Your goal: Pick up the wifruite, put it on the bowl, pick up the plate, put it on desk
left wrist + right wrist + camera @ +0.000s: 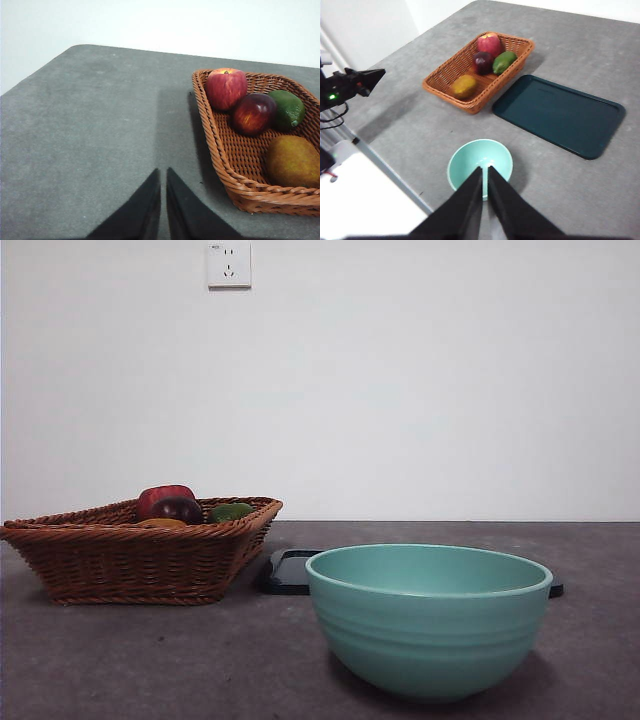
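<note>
While both grippers (163,210) (485,200) hang closed and empty, wifruite (464,86) sits in basket (440,80), 11 o'clock from bowl (480,162); risk: neighboring dark red fruit gets grabbed instead.

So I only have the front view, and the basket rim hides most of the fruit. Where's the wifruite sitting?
Observer: The wifruite lies at one end of the basket, apart from the apple at the opposite end.
Operator: And that dark sliver behind the bowl?
Observer: It's a rectangular dark teal tray, flat on the desk beside the basket.
Operator: Where are the arms?
Observer: The left pincer is shut over bare desk next to the basket. The right pincer is shut, high above the bowl.
</note>
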Controlling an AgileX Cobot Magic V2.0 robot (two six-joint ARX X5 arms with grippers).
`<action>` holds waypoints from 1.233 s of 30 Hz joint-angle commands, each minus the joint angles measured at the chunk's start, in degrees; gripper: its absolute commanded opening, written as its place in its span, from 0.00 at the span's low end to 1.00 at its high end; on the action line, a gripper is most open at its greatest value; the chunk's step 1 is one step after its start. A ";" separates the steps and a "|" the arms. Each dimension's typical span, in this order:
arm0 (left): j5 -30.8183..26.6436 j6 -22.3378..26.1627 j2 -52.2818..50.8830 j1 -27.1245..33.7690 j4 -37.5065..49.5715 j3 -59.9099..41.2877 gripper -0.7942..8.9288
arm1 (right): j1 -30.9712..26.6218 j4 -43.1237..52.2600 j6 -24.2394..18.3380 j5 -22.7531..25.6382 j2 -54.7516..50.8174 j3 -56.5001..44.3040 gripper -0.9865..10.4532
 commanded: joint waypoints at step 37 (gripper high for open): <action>0.26 0.46 -0.09 0.04 -0.33 -1.18 0.10 | -32.00 55.04 -4.50 12.26 -22.73 -63.01 0.09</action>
